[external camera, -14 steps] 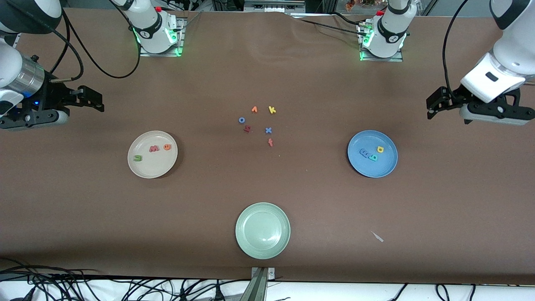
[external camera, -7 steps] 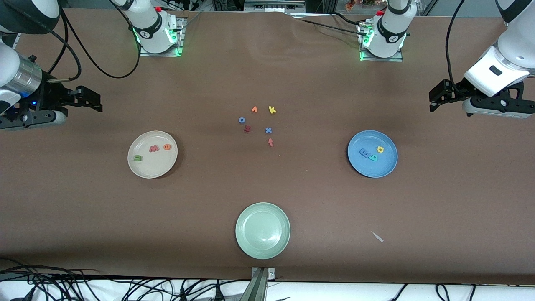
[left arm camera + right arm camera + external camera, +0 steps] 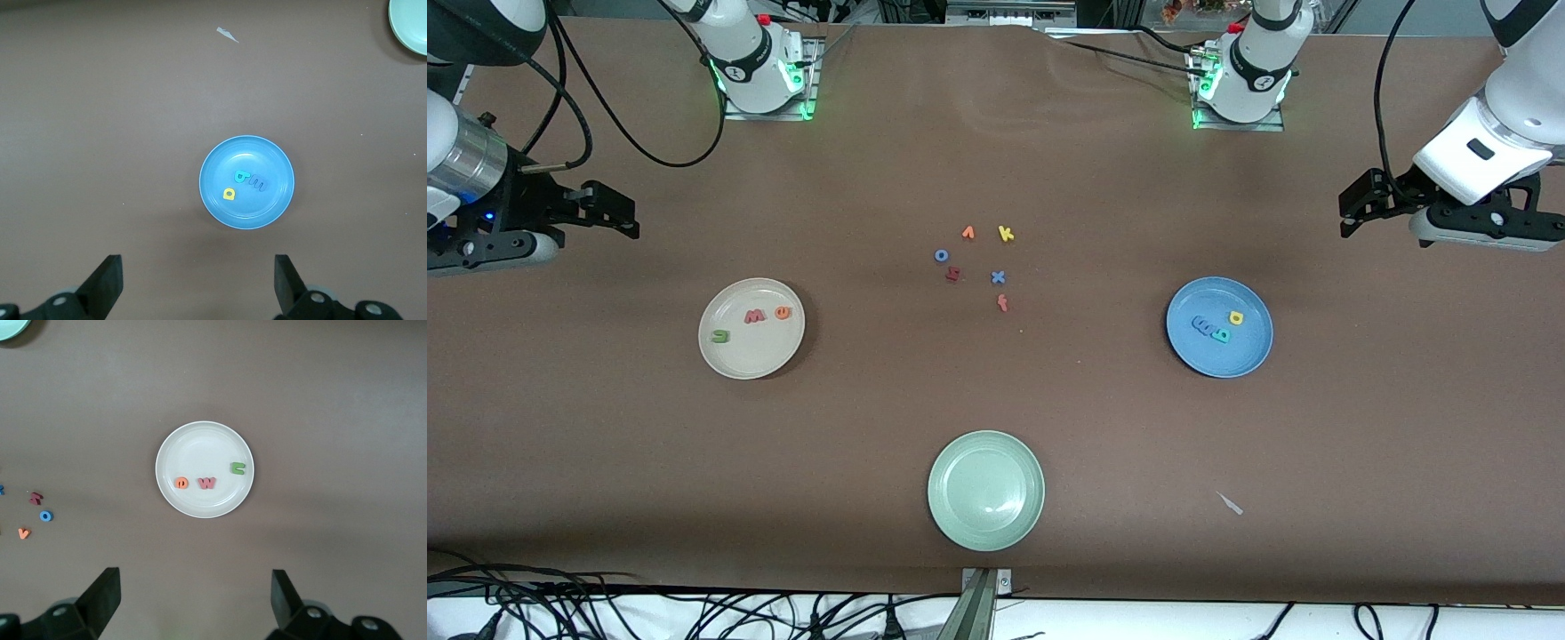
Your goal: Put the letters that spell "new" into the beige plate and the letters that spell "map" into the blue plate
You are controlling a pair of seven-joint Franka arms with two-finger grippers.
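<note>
The beige plate [image 3: 751,363] lies toward the right arm's end of the table and holds the green n [image 3: 719,336], the pinkish-red w [image 3: 755,316] and the orange e [image 3: 783,312]. The blue plate [image 3: 1227,363] lies toward the left arm's end and holds the blue m [image 3: 1202,327], the teal p [image 3: 1221,334] and the yellow a [image 3: 1236,316]. My right gripper [image 3: 618,218] hangs open over bare table beside the beige plate [image 3: 200,447]. My left gripper [image 3: 1353,215] hangs open and empty over bare table beside the blue plate [image 3: 270,203].
A pale green plate [image 3: 985,524] sits near the front edge. Loose letters lie mid-table: orange v [image 3: 967,233], yellow k [image 3: 1006,234], blue o [image 3: 941,255], dark red h [image 3: 952,274], blue x [image 3: 998,277], red f [image 3: 1003,303]. A paper scrap [image 3: 1231,504] lies nearby.
Both arms have drawn back a little toward their own ends of the table. The letters and plates have not moved.
</note>
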